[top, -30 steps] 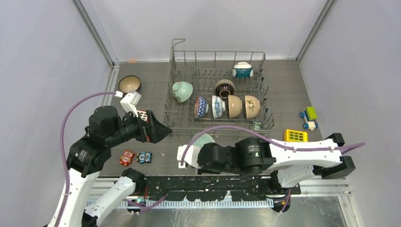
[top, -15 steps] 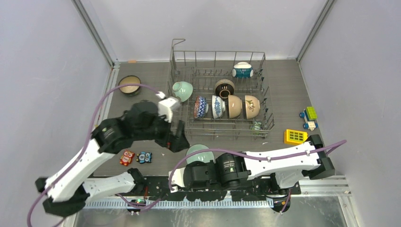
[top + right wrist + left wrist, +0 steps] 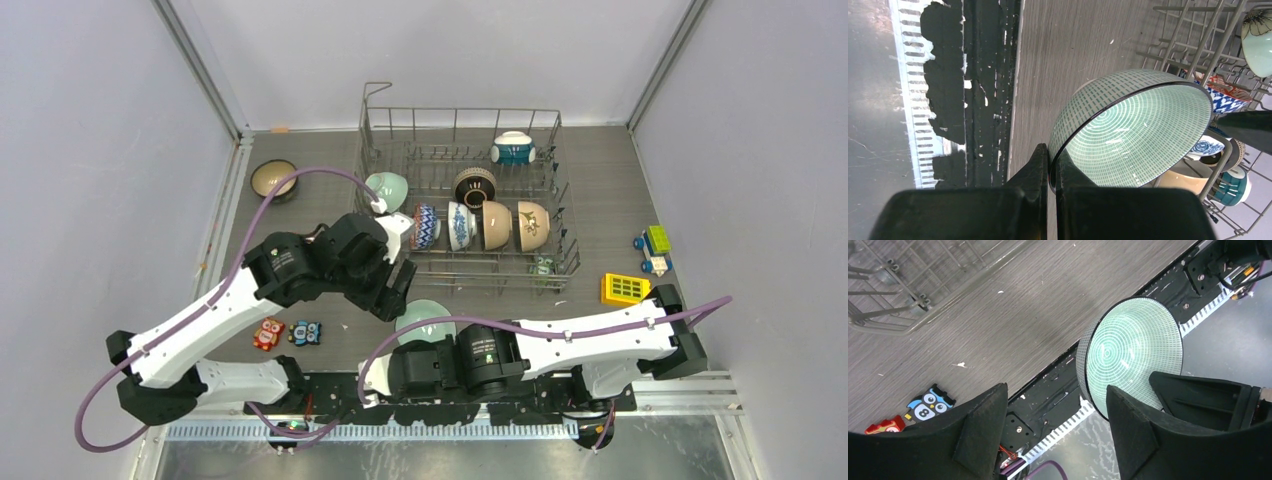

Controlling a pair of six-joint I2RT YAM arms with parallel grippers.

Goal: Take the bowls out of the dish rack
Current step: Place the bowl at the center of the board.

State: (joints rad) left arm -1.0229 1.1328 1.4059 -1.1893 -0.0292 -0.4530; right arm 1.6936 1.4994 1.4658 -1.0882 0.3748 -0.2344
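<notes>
Pinching green bowl [image 3: 1133, 135] rim: right end effector [image 3: 1052, 157]; left end effector [image 3: 1054, 390] agape; owl block [image 3: 928, 404] has round white eyes.

Dark grey wood-grain tabletop [image 3: 310, 165] enclosed by plain pale grey-lilac walls [image 3: 90, 140] at nine, twelve and three o'clock (aluminium posts [image 3: 198, 68] at the far corners); brushed metal ledge [image 3: 450, 458] at six, evenly lit.

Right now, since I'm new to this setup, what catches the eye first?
The green bowl, pinched by its rim in the right claw over the table's near edge. The left claw hangs open close beside it. Behind them the rack holds several bowls set on edge.
</notes>
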